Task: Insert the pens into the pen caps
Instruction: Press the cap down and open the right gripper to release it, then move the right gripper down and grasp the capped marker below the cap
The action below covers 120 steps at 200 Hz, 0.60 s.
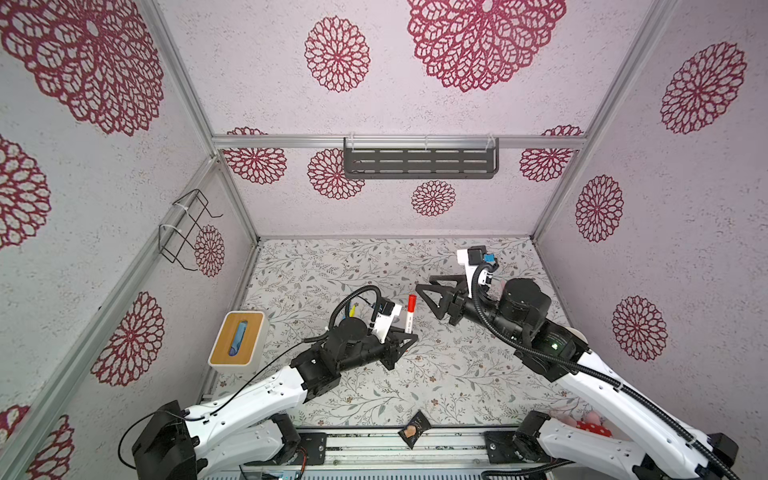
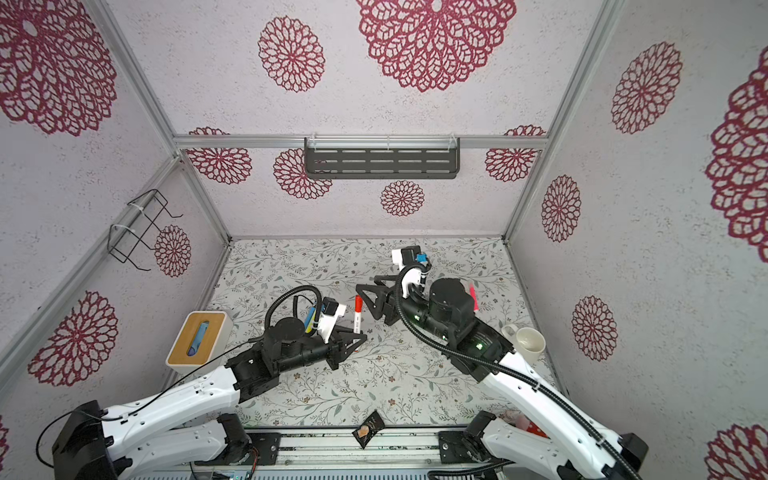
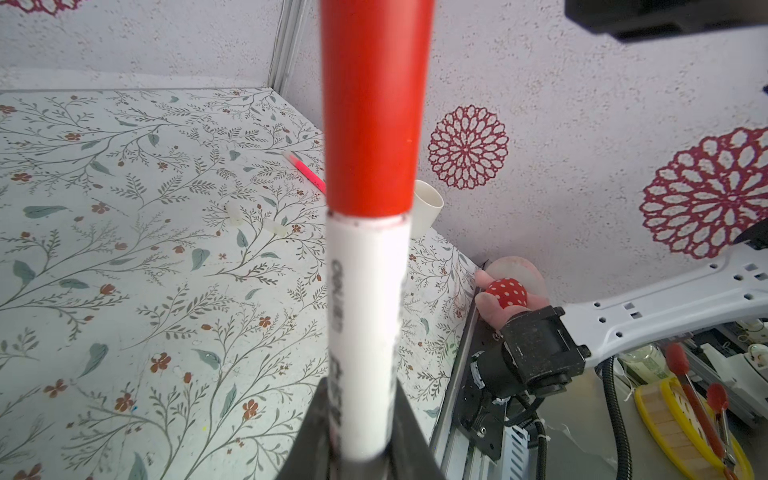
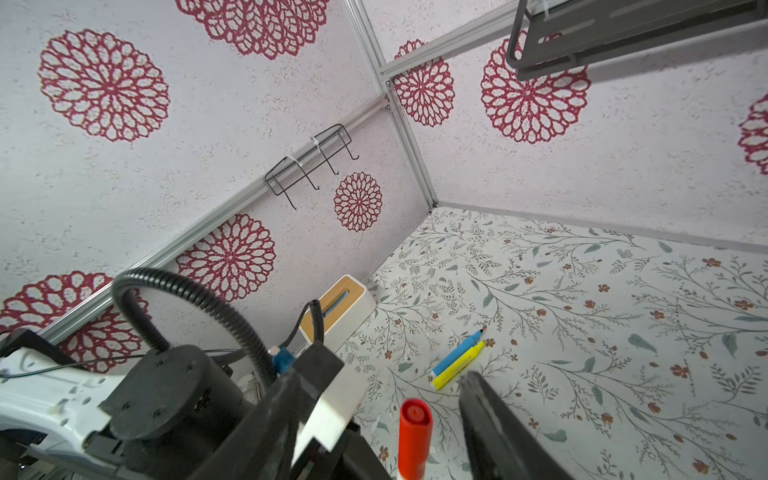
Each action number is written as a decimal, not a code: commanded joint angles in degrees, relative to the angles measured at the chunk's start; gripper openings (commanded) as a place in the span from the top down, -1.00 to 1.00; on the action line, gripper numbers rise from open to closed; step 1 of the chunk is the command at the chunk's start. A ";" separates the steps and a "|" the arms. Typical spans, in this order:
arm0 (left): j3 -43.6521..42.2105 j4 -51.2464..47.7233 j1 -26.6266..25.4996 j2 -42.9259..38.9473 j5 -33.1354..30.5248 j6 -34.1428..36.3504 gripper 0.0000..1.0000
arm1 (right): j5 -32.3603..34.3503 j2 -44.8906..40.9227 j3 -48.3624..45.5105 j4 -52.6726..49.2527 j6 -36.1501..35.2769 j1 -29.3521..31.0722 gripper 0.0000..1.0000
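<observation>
Wood-topped white box (image 1: pixel 237 338) at left edge of counter (image 1: pixel 374 395). White mug (image 2: pixel 528 341) far right. Dark packet (image 1: pixel 413 429) at front edge. Slotted shelf (image 1: pixel 419 162), wire rack (image 1: pixel 187 226) mounted above.

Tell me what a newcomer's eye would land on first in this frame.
The red-capped pen stands out. The left hand grips it by its white barrel above the middle of the floral table, cap end toward the right hand. That hand waits just beyond the cap with jaws open, holding nothing. A blue pen and a yellow pen lie side by side near the left arm.
</observation>
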 commanded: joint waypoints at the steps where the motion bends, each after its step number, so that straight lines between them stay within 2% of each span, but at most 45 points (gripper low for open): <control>1: 1.40 -0.33 -0.99 -1.43 -1.46 1.16 1.00 | -0.92 3.25 3.02 -0.91 -1.56 -0.12 -0.27; 59: 1.53 -0.70 -1.30 -1.48 -1.71 1.37 1.00 | -3.05 8.19 4.70 -2.06 -2.15 -0.10 -0.29; 120: 2.36 -0.89 -1.32 -0.11 -1.43 2.04 1.00 | -5.35 9.61 4.60 -1.56 -2.00 -0.05 -0.14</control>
